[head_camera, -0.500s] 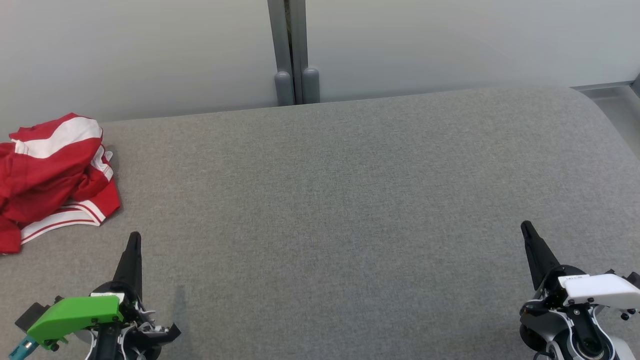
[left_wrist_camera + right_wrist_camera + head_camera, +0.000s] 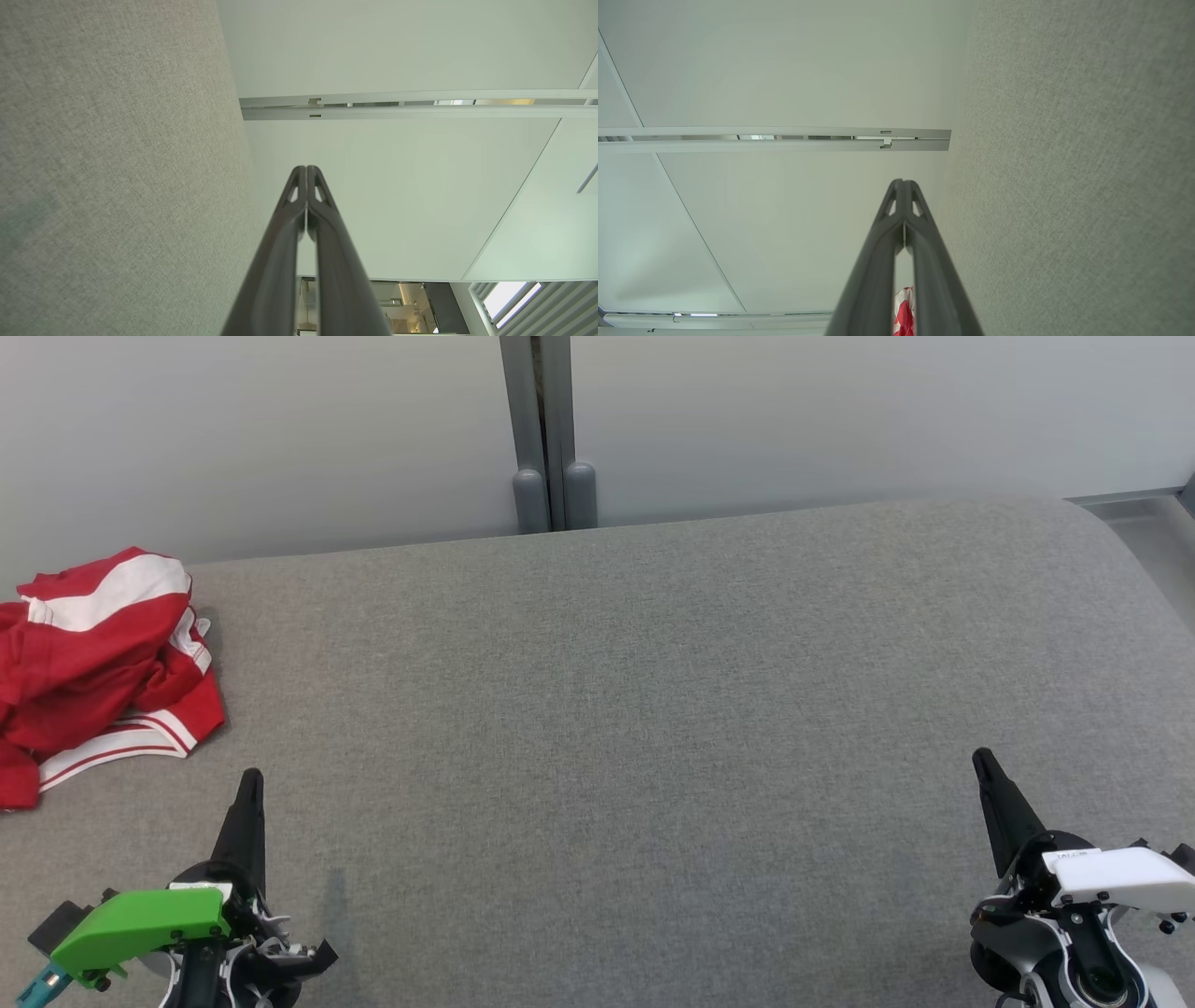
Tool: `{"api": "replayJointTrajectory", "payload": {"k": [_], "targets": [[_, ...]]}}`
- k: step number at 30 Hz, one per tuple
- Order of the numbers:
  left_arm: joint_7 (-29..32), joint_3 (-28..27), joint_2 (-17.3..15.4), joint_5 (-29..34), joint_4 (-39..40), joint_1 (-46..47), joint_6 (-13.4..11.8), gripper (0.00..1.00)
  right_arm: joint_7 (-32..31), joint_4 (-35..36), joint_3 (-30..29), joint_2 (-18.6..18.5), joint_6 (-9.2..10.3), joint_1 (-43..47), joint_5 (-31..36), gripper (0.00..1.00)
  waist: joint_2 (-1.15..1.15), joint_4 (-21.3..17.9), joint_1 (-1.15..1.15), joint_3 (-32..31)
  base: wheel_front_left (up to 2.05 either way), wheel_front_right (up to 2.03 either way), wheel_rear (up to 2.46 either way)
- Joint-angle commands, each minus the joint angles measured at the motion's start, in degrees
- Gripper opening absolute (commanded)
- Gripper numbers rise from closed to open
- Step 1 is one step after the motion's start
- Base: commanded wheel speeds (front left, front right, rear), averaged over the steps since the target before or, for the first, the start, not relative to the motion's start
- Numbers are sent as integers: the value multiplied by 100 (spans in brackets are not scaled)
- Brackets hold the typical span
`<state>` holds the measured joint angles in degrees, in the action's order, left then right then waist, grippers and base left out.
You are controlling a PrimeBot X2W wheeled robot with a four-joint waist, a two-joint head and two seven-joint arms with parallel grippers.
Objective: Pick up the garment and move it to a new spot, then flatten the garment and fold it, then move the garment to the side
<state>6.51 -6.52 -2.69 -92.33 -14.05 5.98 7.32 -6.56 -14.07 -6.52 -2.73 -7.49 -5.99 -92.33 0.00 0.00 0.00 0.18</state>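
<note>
The red-and-white garment (image 2: 93,663) lies crumpled at the far left edge of the grey padded surface (image 2: 653,709). The left gripper (image 2: 250,782) rests near it, fingers pressed together and empty. The right gripper (image 2: 982,761), well apart on the opposite side, is likewise pinched closed on nothing.

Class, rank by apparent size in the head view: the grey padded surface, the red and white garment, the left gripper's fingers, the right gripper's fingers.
1. grey padded surface
2. red and white garment, partly cut off at the view's edge
3. the left gripper's fingers and right gripper's fingers look alike; not ranked
</note>
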Motion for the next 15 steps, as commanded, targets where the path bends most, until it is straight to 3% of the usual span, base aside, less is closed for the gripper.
{"api": "replayJointTrajectory", "payload": {"k": [1,10,11,12,13,15], "targets": [[20,-10,-39,-18,7,61,40,0,-10,21,-8,-31,0,-43,-18,0,0,0,0,0,0,0,0],[20,-10,-39,-18,7,61,40,0,-10,21,-8,-31,0,-43,-18,0,0,0,0,0,0,0,0],[-3,4,5,2,-27,-9,-2,100,3,-24,3,8,0,12,3,100,0,0,0,0,0,0,0],[-8,13,11,4,-60,-25,-5,0,9,-55,11,16,1,34,6,0,0,0,0,0,0,0,0],[-3,14,25,1,-137,-84,-10,100,3,-126,13,41,2,95,3,100,0,0,0,0,0,0,0],[-14,39,39,6,-216,-163,-11,100,14,-212,28,62,2,168,8,100,0,0,0,0,0,0,0]]}}
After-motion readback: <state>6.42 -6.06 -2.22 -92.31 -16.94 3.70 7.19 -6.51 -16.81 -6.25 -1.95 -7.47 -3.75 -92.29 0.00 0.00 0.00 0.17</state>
